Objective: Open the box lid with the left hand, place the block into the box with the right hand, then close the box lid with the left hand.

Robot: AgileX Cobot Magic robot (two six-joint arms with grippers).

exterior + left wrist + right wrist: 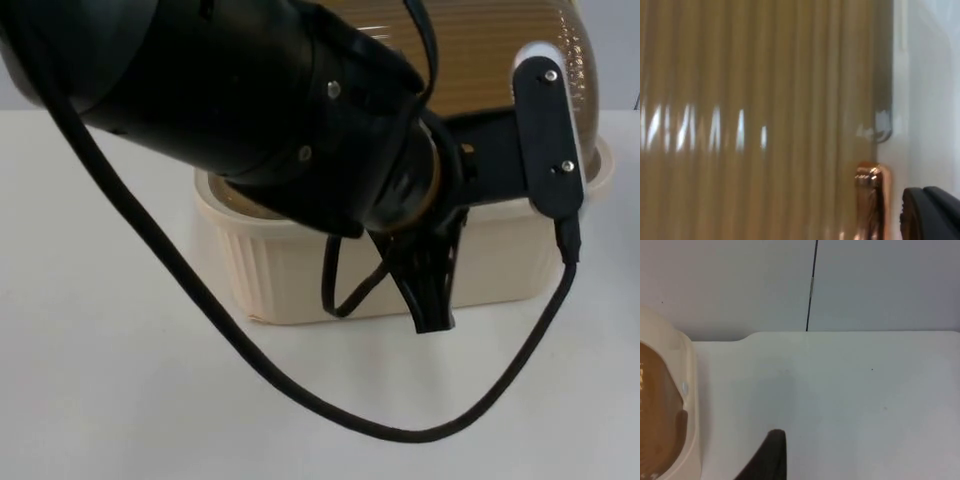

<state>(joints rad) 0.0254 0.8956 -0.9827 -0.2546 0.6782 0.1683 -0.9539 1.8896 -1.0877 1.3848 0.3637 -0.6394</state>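
At table centre: cream box, long axis across table, ribbed amber lid closed on top of it. Left gripper hangs against box front wall, below rim; finger spread: cannot tell. Left wrist view: lid ribs close ahead, copper latch beside fingertip. Right gripper waits beside box end, over bare table; finger state unreadable. Block: unsighted. Judgement: left arm nearer lid.

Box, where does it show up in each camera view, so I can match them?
Top view: the cream box stands mid-table, partly behind the left arm, its brown ribbed lid above.
Left wrist view: the lid's ribs close up, beside a copper clasp.
Right wrist view: the box's cream rim beside the white table.
Shared landmark: the brown lid.
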